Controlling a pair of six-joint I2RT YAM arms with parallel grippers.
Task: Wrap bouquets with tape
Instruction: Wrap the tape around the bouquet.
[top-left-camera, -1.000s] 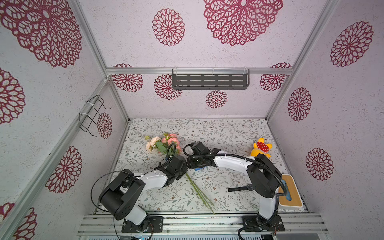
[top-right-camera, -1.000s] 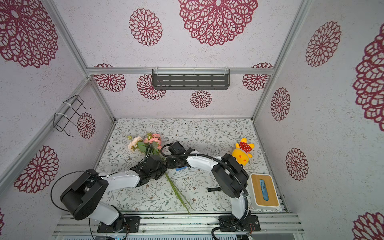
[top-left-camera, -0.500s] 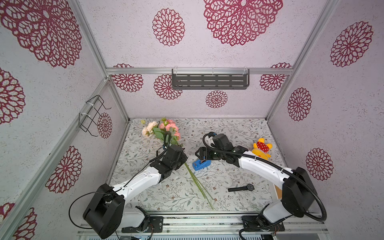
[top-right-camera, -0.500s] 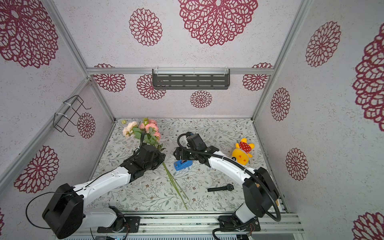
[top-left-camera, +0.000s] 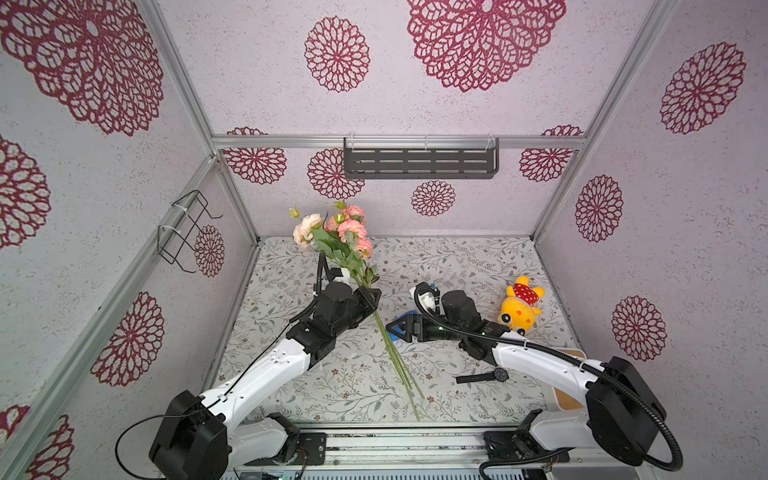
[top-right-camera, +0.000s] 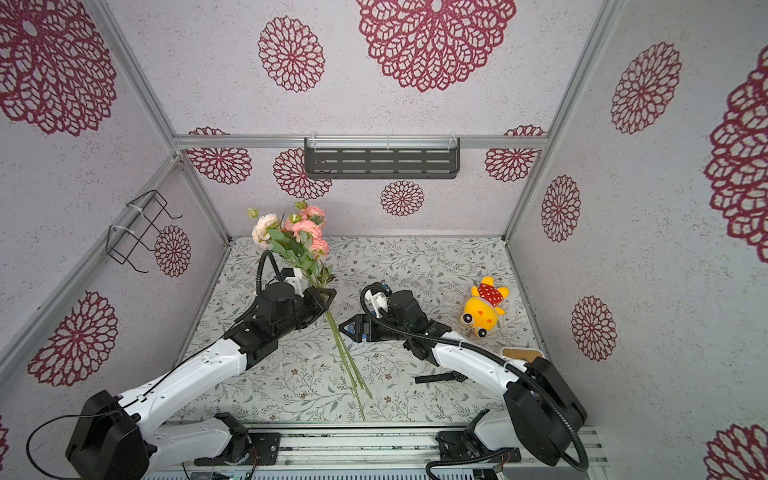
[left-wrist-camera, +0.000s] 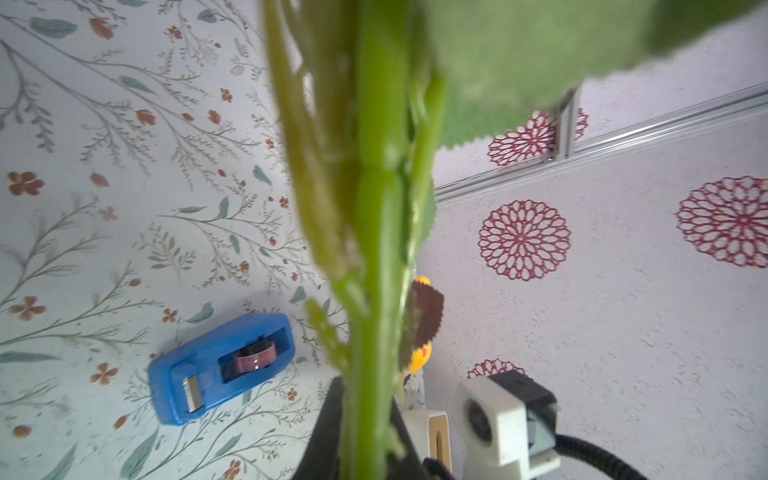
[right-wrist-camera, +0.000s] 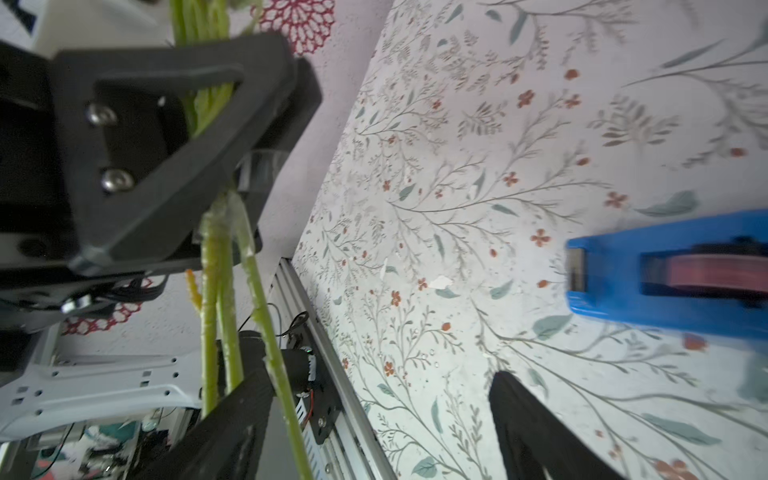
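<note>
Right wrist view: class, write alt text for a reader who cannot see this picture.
The left tool clamps a bundle of green bouquet stems, whose ends extend free past it. The right tool has two dark fingers wide apart and empty, over a floral tablecloth where a blue tape dispenser rests.

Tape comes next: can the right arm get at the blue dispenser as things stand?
Probably yes. The right gripper is open and close by the tape dispenser, which lies free on the tablecloth. The bouquet stems, clamped in the left gripper, hang beside it, not between.
</note>
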